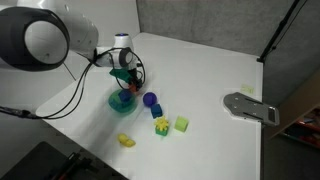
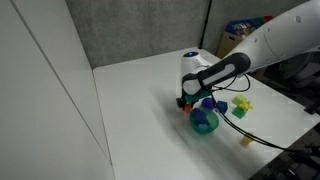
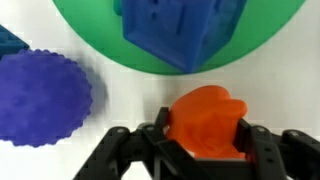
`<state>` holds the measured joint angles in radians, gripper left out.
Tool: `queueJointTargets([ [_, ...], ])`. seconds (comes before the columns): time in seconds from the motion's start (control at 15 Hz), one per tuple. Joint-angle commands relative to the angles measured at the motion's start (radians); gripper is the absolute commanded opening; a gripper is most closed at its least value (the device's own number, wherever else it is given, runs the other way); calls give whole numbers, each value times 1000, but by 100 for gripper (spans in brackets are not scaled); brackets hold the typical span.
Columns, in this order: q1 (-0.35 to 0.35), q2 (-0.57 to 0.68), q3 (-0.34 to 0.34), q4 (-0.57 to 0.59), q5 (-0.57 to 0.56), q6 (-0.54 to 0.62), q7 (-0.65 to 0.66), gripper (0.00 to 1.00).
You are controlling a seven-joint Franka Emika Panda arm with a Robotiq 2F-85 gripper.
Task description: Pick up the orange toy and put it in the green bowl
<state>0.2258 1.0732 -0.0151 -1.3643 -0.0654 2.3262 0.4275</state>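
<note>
The gripper [image 3: 207, 136] is closing on the orange toy [image 3: 205, 110], its two black fingers [image 3: 128, 150] on either side of the toy, and the grip is not yet finished. In the wrist view the toy sits just outside the rim of the green bowl [image 3: 95, 25], over bare white table [image 3: 120, 95], and nothing of it overlaps the bowl. Whether it touches the table or hangs clear of it cannot be told from this view. A blue block [image 3: 180, 30] lies inside the bowl, filling much of what shows of it. A purple knobbly ball [image 3: 40, 95] rests on the table just beside the bowl and near the orange toy, apart from both. In both exterior views the gripper [image 1: 124, 78] [image 2: 192, 100] hangs close over the green bowl [image 1: 122, 102] [image 2: 204, 124], pointing downward (the toy itself shows as a small orange patch there). Past the bowl on the ball's side lie a light-green cube [image 1: 181, 124] and a yellow toy [image 1: 126, 141], both well apart from the bowl.
</note>
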Motion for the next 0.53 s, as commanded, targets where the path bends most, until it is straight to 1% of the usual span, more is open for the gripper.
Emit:
queueJointTargets([
  [0.0,16,-86,-17,-10,14,-21,-4,29],
  [0.07,19,-116,-18,-21,12,-21,-1,23],
  [0.13,22,-146,-21,-32,9,-21,1,23],
  [0.27,30,-208,-27,-59,2,-25,5,17],
  [0.47,43,-319,-38,-144,-12,-46,13,17],
])
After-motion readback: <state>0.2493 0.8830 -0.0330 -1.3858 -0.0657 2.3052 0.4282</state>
